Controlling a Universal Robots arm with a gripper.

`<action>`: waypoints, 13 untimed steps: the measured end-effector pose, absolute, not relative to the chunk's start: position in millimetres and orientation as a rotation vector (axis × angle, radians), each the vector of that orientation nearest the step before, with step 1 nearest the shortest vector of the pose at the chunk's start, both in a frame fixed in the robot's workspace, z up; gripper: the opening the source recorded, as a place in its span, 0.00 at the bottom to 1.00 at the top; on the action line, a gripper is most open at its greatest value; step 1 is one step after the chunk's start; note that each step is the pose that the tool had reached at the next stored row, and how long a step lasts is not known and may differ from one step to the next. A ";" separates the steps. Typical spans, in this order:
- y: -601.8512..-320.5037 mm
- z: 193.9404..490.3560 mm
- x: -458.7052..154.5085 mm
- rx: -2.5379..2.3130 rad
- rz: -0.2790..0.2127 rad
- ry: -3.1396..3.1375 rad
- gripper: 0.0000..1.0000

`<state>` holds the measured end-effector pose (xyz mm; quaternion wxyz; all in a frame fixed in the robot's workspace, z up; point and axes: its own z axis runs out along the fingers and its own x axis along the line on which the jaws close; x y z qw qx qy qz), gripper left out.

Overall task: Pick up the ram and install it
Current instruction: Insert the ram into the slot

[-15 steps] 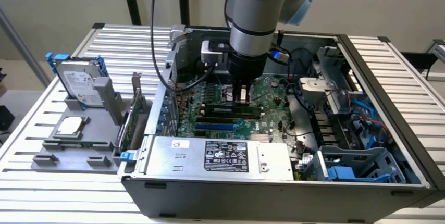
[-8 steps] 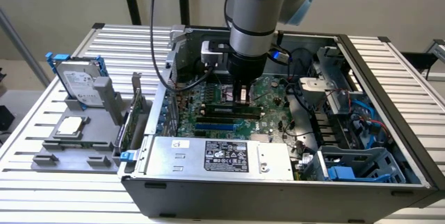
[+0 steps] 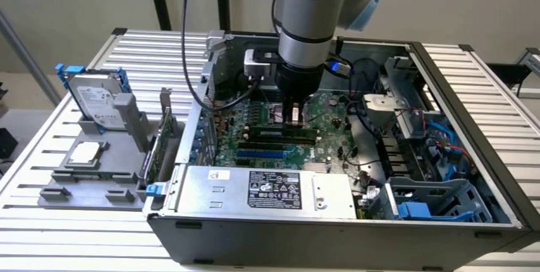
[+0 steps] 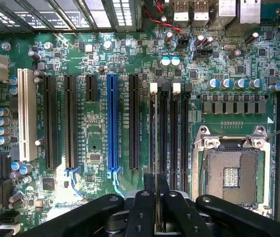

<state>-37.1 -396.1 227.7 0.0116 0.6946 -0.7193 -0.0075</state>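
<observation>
Exterior and wrist views of an open grey metal computer case [image 3: 337, 231] lying on a slatted aluminium counter [image 3: 472, 63], with the green motherboard [image 4: 95, 143] exposed inside. The grey and blue robot arm [image 3: 308, 6] reaches straight down into the case, and its black gripper [image 3: 294, 115] stands over the bank of black memory slots [image 4: 172, 133] at mid-board. The fingers [image 4: 142, 212] are clenched on the ram [image 4: 156, 143], a long, thin green circuit-board stick seen edge-on in the wrist view, running lengthwise along one memory slot between that slot's white end clips [image 4: 153, 88]; whether it is fully seated cannot be told. In the wrist view the empty silver processor socket [image 4: 231, 173] lies just beside the memory slots, and a blue expansion slot [image 4: 112, 123], several black expansion slots [image 4: 71, 123] and one white slot [image 4: 26, 116] lie on the other side. In the exterior view, a silver power supply with a black label [image 3: 270, 190] fills the near edge of the case. To the exterior view's left, a grey holder [image 3: 88, 164] on the counter carries an upright silver hard drive [image 3: 93, 104] and a small square silver processor chip [image 3: 85, 153].
</observation>
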 end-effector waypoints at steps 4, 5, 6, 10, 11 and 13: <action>-396.0 227.5 -37.6 2.166 -0.022 -2.243 0.13; -396.0 227.5 -37.9 2.166 -0.022 -2.243 0.13; -396.0 227.4 -38.2 2.166 -0.021 -2.243 0.13; -396.0 226.5 -38.3 2.166 -0.020 -2.243 0.13; -396.0 226.2 -38.5 2.166 -0.020 -2.244 0.13; -396.0 225.9 -39.1 2.166 -0.019 -2.244 0.13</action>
